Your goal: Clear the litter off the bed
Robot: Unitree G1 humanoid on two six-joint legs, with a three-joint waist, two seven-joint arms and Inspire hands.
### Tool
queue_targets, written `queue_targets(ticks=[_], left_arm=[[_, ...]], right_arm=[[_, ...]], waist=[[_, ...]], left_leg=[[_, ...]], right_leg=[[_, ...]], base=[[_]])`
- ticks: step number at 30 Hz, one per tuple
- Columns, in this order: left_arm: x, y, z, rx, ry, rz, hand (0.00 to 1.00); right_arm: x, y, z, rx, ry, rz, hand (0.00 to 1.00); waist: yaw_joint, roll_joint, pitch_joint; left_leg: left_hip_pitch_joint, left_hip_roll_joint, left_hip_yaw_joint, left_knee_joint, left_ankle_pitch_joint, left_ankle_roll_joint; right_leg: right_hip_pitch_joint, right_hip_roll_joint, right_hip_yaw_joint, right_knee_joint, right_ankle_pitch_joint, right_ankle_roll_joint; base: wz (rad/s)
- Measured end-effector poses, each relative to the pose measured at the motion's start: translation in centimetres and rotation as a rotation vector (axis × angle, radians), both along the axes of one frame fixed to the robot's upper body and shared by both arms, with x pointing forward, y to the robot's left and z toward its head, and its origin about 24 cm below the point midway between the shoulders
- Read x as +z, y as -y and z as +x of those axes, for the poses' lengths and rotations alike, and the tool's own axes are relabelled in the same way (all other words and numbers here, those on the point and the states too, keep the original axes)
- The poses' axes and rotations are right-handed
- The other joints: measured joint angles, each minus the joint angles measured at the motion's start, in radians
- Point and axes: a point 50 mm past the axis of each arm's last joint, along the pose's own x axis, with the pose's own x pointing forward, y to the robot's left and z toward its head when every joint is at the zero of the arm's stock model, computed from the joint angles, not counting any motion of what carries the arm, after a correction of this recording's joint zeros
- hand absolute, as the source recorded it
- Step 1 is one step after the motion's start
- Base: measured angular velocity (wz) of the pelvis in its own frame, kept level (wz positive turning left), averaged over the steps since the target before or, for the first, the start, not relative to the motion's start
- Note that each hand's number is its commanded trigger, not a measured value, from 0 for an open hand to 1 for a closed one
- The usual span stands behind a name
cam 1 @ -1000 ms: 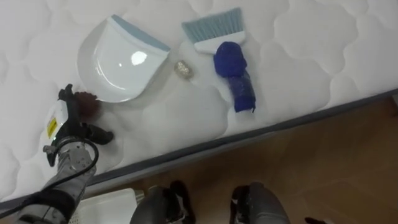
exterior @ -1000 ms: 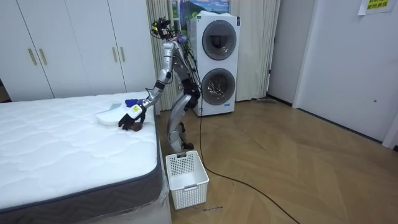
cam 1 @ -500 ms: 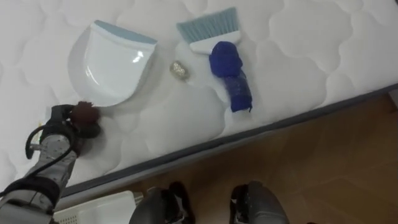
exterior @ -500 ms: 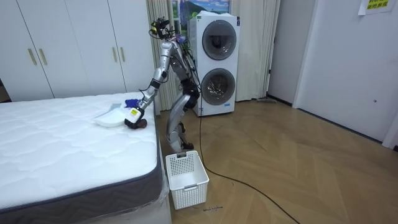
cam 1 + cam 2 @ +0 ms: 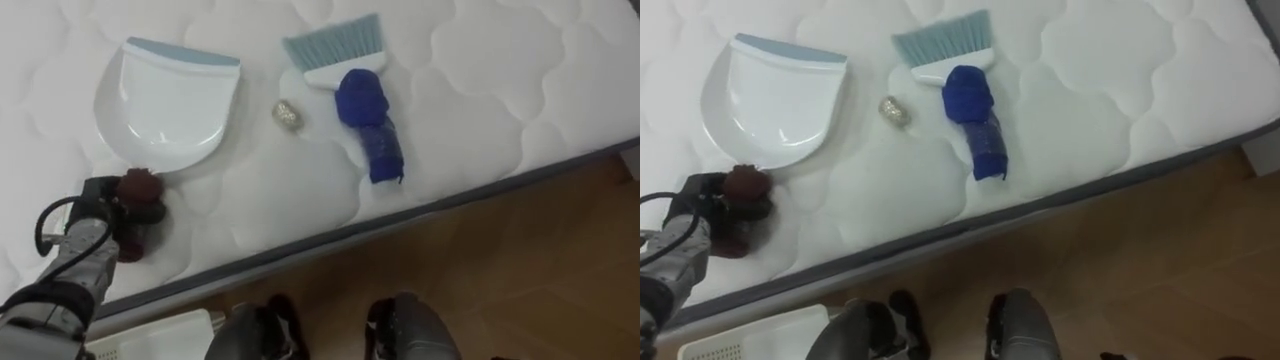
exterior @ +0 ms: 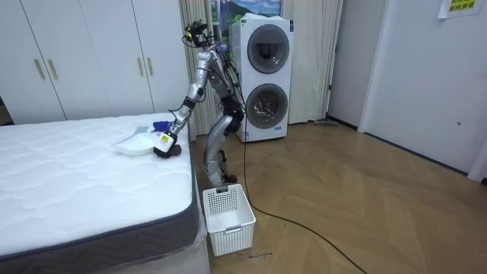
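White quilted mattress [image 5: 480, 90] with sweeping tools and scraps on it.
A white dustpan [image 5: 165, 105] with a blue-grey lip lies flat near the mattress's grey-banded near edge. Just to the dustpan's right sits a small crumpled shiny ball [image 5: 287, 113], apart from it. Further right of the dustpan, beyond the ball, lies a brush [image 5: 358, 95], pale blue bristles pointing away from the edge, dark blue handle toward it. At the dustpan's rounded near end a dark red wad [image 5: 138, 187] rests, the left hand [image 5: 105, 215] curled round it.
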Motion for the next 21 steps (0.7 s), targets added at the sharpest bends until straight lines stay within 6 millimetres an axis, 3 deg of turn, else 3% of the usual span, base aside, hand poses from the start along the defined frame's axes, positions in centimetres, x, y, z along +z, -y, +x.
queue_targets(ticks=[5,11,15,20,21], left_arm=[[0.1,0.0,0.0,0.008,0.008,0.050,1.00],[0.2,0.1,-0.2,-0.024,0.020,0.219,1.00],[0.3,0.3,-0.7,-0.044,0.069,0.325,1.00],[0.1,1.0,-1.4,-0.098,0.128,0.430,1.00],[-0.3,1.2,-1.9,-0.119,0.133,0.447,1.00]], right_arm=[[0.1,0.0,0.2,-0.156,0.079,0.021,0.00],[1.1,0.6,2.1,-0.528,0.300,0.119,0.00],[2.9,0.7,4.9,-0.729,0.512,0.196,0.00],[5.2,0.3,8.6,-0.721,0.687,0.192,0.00],[5.8,0.3,9.4,-0.717,0.728,0.185,0.00]], waist=[[-0.003,0.000,-0.0013],[-0.004,0.000,-0.0021],[-0.002,-0.001,-0.0026],[0.001,-0.007,-0.0097],[-0.002,-0.007,-0.0149]], left_leg=[[0.003,0.006,-0.004,-0.004,0.000,0.000],[0.020,0.008,-0.004,-0.015,0.002,-0.002],[0.018,0.008,0.003,-0.020,0.003,-0.002],[0.035,0.009,0.019,-0.044,0.006,-0.001],[0.043,0.008,0.024,-0.056,0.007,0.000]], right_leg=[[0.012,0.009,-0.005,-0.018,0.006,0.002],[0.024,0.011,-0.002,-0.028,0.010,0.002],[0.019,0.011,0.003,-0.033,0.013,0.002],[0.022,0.017,0.022,-0.055,0.026,0.011],[0.028,0.018,0.023,-0.067,0.031,0.012]], base=[[-0.01],[-0.02],[-0.02],[-0.08],[-0.08]])
